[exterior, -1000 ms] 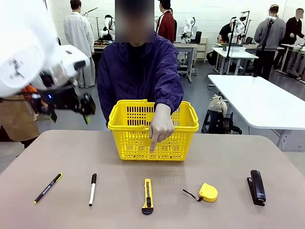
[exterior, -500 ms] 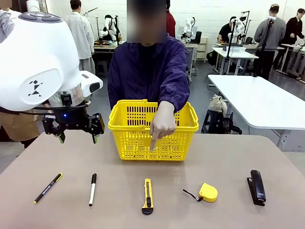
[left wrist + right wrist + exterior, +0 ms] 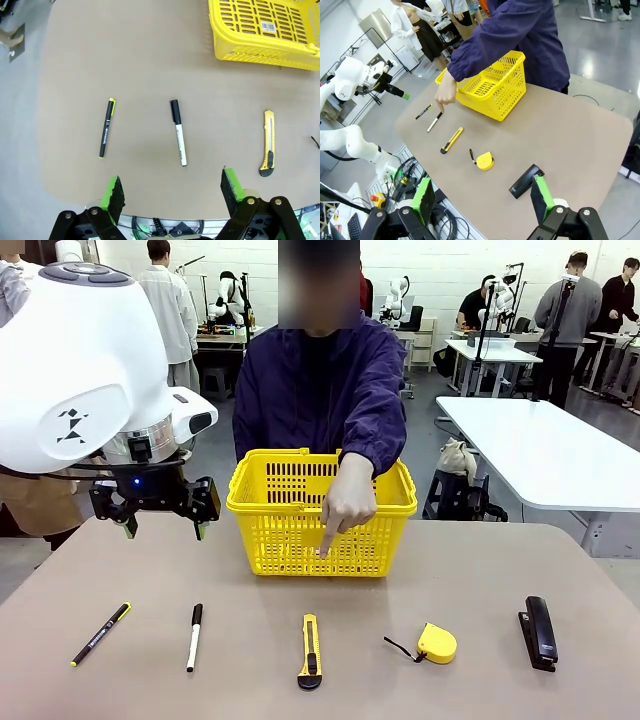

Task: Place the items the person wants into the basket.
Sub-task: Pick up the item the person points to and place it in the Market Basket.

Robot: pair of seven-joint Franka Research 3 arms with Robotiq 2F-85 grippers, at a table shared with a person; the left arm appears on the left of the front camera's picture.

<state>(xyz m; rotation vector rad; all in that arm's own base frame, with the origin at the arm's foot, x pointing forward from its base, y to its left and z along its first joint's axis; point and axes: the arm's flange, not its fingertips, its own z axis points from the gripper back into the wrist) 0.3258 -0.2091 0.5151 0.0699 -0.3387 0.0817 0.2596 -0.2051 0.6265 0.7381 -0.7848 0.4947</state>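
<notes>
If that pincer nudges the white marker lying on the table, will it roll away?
It probably would: the white marker looks round and slim, lying flat on a smooth table. It is likely stiff and light, so easy to lift. Its narrow barrel might twist in a loose grip.

Lab hall. Rows of white workbenches (image 3: 545, 445) at right of frame, person in white coat (image 3: 166, 310) upper left, bare grey floor (image 3: 418, 435) between.

Table (image 3: 500, 580): basket (image 3: 290, 535), pen (image 3: 100, 634), marker (image 3: 194, 637), knife (image 3: 311, 650)
</notes>
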